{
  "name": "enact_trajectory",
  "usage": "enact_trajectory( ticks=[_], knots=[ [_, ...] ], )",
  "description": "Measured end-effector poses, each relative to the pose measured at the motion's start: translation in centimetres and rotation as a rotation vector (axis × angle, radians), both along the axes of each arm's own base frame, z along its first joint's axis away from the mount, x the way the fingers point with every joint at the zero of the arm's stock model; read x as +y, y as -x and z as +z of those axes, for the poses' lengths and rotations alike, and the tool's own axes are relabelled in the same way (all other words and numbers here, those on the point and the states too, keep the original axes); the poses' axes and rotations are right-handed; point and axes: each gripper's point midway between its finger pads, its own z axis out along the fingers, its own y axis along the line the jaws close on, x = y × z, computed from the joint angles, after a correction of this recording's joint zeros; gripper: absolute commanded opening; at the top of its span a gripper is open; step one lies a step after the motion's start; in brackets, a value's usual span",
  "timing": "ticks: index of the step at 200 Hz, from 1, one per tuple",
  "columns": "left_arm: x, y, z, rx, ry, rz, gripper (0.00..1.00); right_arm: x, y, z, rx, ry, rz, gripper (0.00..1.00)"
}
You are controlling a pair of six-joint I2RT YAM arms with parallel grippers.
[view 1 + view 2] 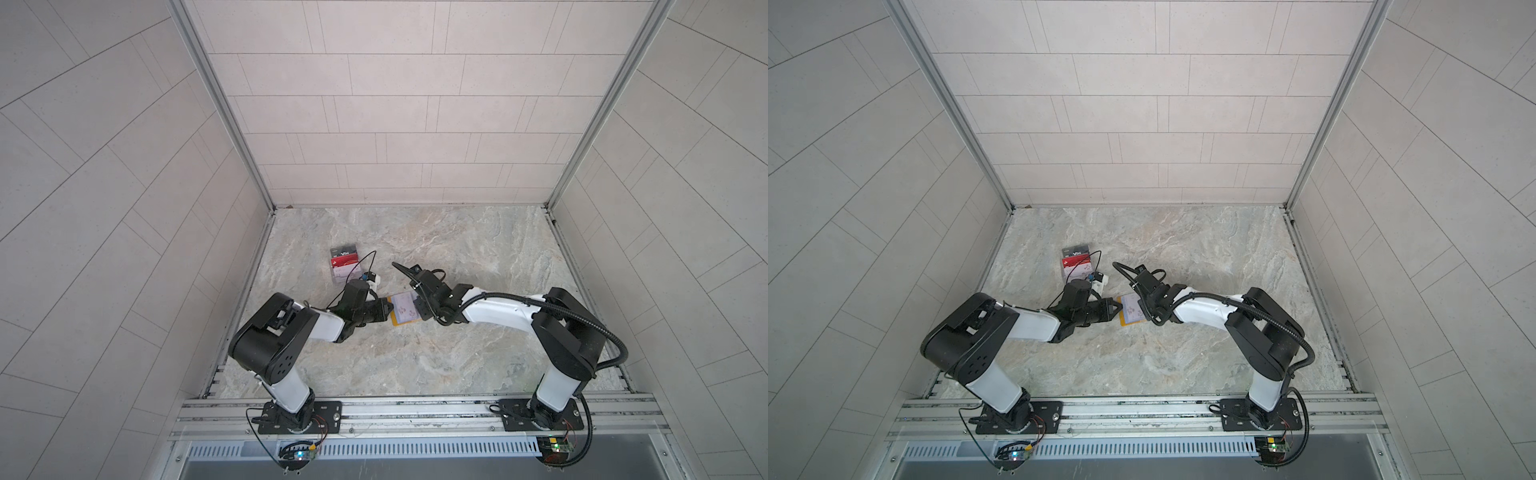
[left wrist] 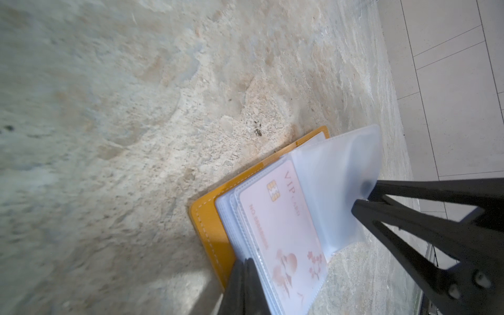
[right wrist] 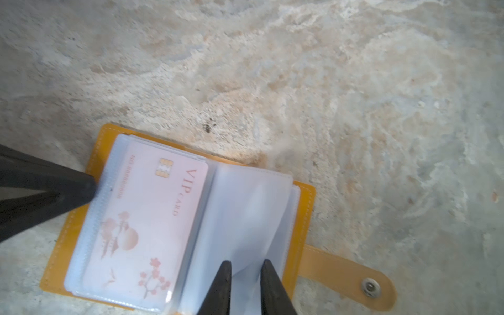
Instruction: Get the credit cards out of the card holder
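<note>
From where I stand, the job looks mostly done but not finished. Three cards sit on a small clear stand [image 1: 337, 277] just behind the left gripper: a dark grey card [image 1: 343, 251], a red card [image 1: 344, 260] and a pale one [image 1: 345, 272] too small to read.

The yellow card holder [image 3: 306, 207] lies open on the desk [image 1: 457, 249] between the two arms, its snap tab [image 3: 346, 270] flat and pointing outward. A pale pink card [image 3: 152, 212] lettered "VIP" is still tucked in a sleeve on one half, so at least that one is left to pull. The clear sleeves on the other half look empty. I cannot see what the lower layers hold.

The left gripper [image 3: 91, 186] is closed, its tip pressed against the outer edge of the sleeve stack beside the pink card. It seems to pin the holder down, though I cannot tell whether it pinches a layer.

The right gripper [image 3: 246, 263] has its fingers only narrowly apart, closed on a clear sleeve [image 2: 338, 174]. It holds that page lifted off the rest.
</note>
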Motion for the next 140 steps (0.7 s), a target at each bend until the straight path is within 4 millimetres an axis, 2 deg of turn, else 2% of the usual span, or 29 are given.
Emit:
enact_trajectory(
  ticks=[68, 105, 140],
  knots=[
    [-0.1, 0.1, 0.0, -0.005, -0.005, -0.018, 0.00, -2.6, 0.2, 2.7, -0.008, 0.043, -0.044, 0.32],
    [-0.2, 0.3, 0.0, -0.006, -0.003, -0.032, 0.00, -2.2, -0.2, 2.9, 0.126, -0.108, -0.030, 0.38],
    [-0.3, 0.4, 0.0, -0.005, -0.002, -0.041, 0.00, -0.4, -0.4, 3.4, 0.260, -0.302, 0.011, 0.46]
  ],
)
